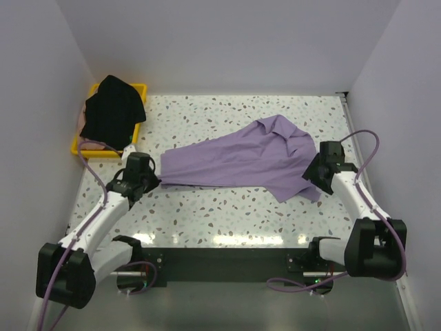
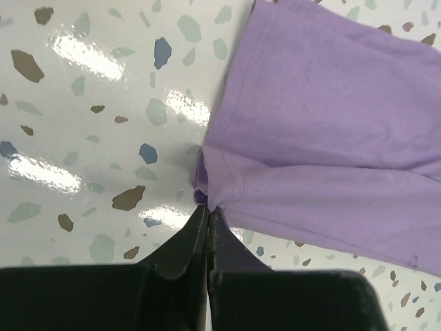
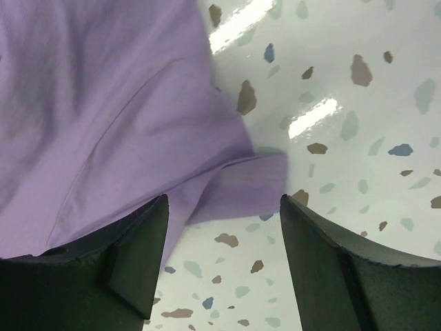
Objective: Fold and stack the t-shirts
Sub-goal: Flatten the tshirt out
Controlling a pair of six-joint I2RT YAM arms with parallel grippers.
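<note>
Lavender t-shirt [image 1: 241,162] lies stretched left-to-right across the bench [image 1: 227,214], its left corner pinched in my clenched left claw [image 2: 208,214], its right edge beneath my released right claw [image 3: 222,207], jaws astride.

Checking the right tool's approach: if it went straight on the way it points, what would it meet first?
Most likely the lavender t-shirt, whose edge flap lies between the fingers of the open right tool, with the table just under it. Depth is unclear.
</note>
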